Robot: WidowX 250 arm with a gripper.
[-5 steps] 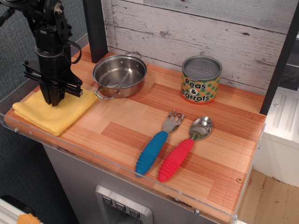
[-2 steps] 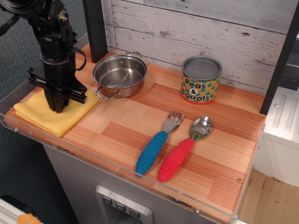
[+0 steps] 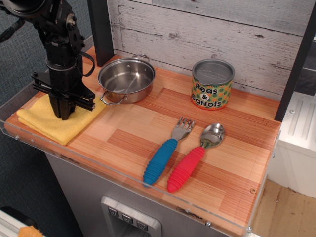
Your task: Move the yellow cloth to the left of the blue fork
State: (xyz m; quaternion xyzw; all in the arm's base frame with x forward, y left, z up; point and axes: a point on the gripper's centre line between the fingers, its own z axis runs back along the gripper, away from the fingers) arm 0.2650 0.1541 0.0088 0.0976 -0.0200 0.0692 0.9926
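Note:
The yellow cloth (image 3: 44, 122) lies folded at the far left edge of the wooden counter. My gripper (image 3: 64, 115) points straight down onto its middle, with its fingers drawn together and pressing down on the fabric. The blue fork (image 3: 165, 154) lies toward the front centre of the counter, well to the right of the cloth, with its tines pointing away. Bare wood lies between the cloth and the fork.
A steel pot (image 3: 126, 79) stands just right of my arm, behind the cloth. A red-handled spoon (image 3: 193, 157) lies right beside the fork. A peas and carrots can (image 3: 212, 84) stands at the back. A clear lip (image 3: 123, 177) runs along the counter's front edge.
My gripper has moved a little to the right and lower onto the cloth. The cloth's left edge has shifted slightly right with it. The fork, spoon, pot and can have not moved.

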